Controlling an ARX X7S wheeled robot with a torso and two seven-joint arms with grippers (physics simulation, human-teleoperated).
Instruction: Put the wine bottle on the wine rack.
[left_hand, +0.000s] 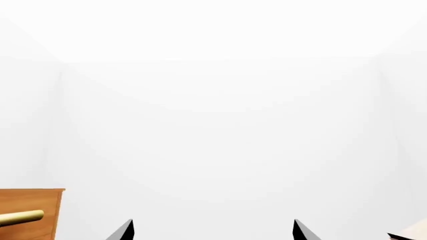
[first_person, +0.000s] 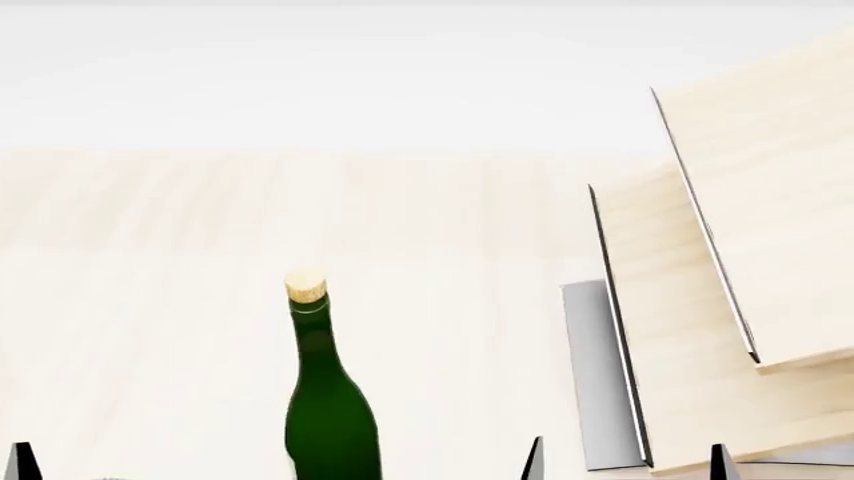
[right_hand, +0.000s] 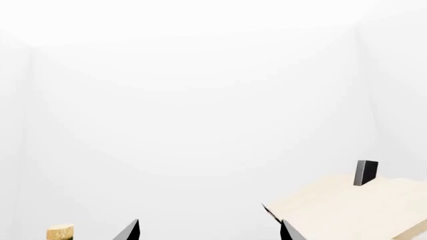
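Right gripper (first_person: 625, 460) tips spread, empty | left gripper (left_hand: 212, 230) same | wine bottle (first_person: 328, 400) upright, ungrasped, near wine rack (first_person: 721, 300) | risk: sideways approach topples it, or swing clips boards

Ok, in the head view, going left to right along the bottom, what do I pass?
Left fingers → bottle → right fingers → rack.

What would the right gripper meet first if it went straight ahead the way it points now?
Nothing close, it seems. Between the right gripper tips the right wrist view shows only blank white background. The wine rack board lies just off to one side and the bottle cork to the other; depth is unclear.
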